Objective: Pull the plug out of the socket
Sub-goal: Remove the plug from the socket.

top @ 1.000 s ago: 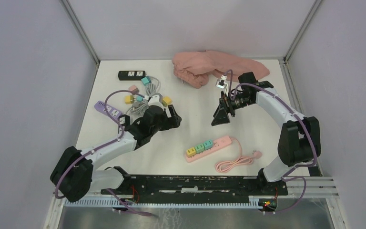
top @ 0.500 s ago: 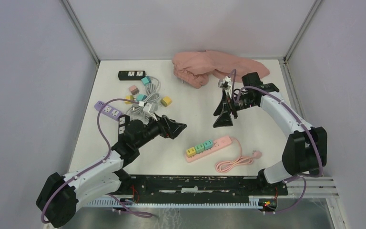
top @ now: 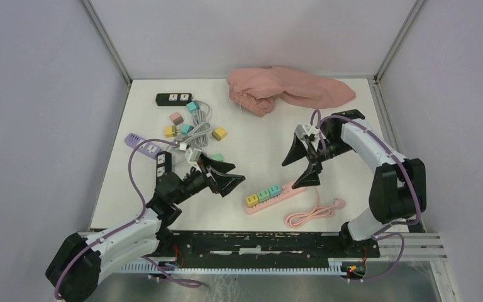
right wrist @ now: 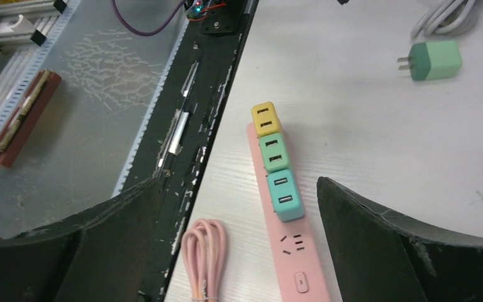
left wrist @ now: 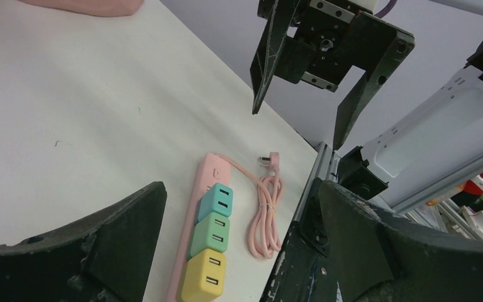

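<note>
You have three plugs seated in a row on the one pink power strip (right wrist: 292, 258): yellow plug (right wrist: 266, 119), green plug (right wrist: 273, 152), teal plug (right wrist: 283, 195). Your two grippers flank that strip, the left gripper (top: 234, 175) beside its plug end and the right gripper (top: 288, 175) above it, both with jaws spread and empty.

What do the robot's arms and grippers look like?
The left arm and right arm have white shells with black joint housings. A purple cable loops along each. The left gripper and right gripper carry matte black, wedge-shaped fingers that taper to a point.
</note>
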Motion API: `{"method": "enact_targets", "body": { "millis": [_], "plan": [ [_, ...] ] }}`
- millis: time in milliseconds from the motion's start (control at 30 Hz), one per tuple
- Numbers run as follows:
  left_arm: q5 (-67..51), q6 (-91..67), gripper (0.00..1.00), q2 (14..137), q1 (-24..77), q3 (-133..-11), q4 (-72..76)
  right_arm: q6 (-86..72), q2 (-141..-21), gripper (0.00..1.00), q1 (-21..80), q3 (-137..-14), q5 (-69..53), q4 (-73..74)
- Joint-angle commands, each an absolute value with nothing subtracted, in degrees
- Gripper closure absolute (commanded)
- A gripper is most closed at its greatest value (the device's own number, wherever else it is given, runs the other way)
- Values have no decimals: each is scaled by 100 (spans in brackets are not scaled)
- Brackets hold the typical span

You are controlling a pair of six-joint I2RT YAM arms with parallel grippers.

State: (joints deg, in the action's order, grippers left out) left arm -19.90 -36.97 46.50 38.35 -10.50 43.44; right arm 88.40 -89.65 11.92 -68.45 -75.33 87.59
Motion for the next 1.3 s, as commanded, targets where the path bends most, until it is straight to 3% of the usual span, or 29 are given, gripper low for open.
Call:
{"method": "enact_targets", "body": {
  "millis": [0,233,500,767,1000,1267],
  "plan": [
    [-2234,-3764,2,4650,3824,-932,4889,10651,-8957,0,1184,-6917,-7773,10081],
    [-2336,-3684,2,4933,3824,-835,5071,9866,-8806,0,1192,-6866,-7416,9381],
    [-2591,-3574,2,5205,3823,-870,5107,4952,-7253,0,1918,-5551,-5182,4404],
    [-2986,-3435,2,5370,3841,-667,5633,5867,-7180,0,2503,-5133,-5340,4545],
    [-2939,-3232,3,5635,3998,-399,6235,6165,-7496,0,3118,-4905,-4677,4242],
    [-1571,-1617,5,5988,5443,-576,5782,5723,-7700,10,3488,-4802,-3956,3550]
  ]
}}
